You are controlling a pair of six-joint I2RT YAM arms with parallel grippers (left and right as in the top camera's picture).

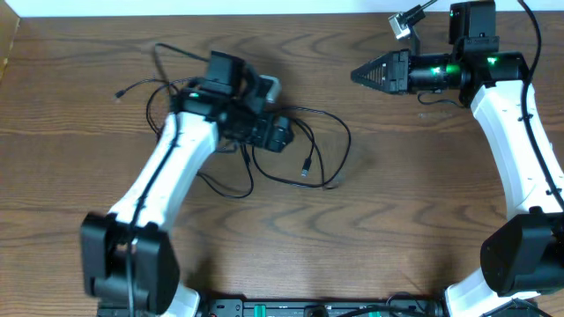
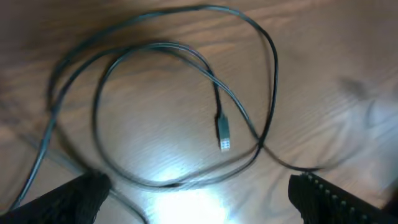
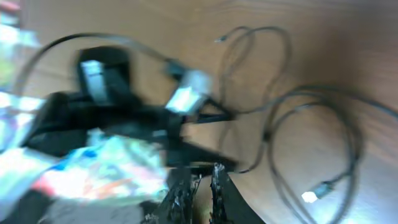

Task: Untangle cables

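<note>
Black cables [image 2: 223, 134] lie in tangled loops on the desk [image 1: 397, 220], left of centre. Left end effector [image 2: 202, 199] hovers directly above them, fully spread, empty. Right end effector [image 1: 357, 75] sits well apart, fingers almost together, gripping nothing.

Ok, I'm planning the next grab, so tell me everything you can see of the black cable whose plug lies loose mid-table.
The black cable is thin, round and rubbery looking. Its free end carries a small flat plug with a pale tip, resting on the wooden table. From the plug it curves up into wide slack loops and crosses black strands, maybe its own; where it ends is unclear. The open left gripper hangs over it without touching.
</note>
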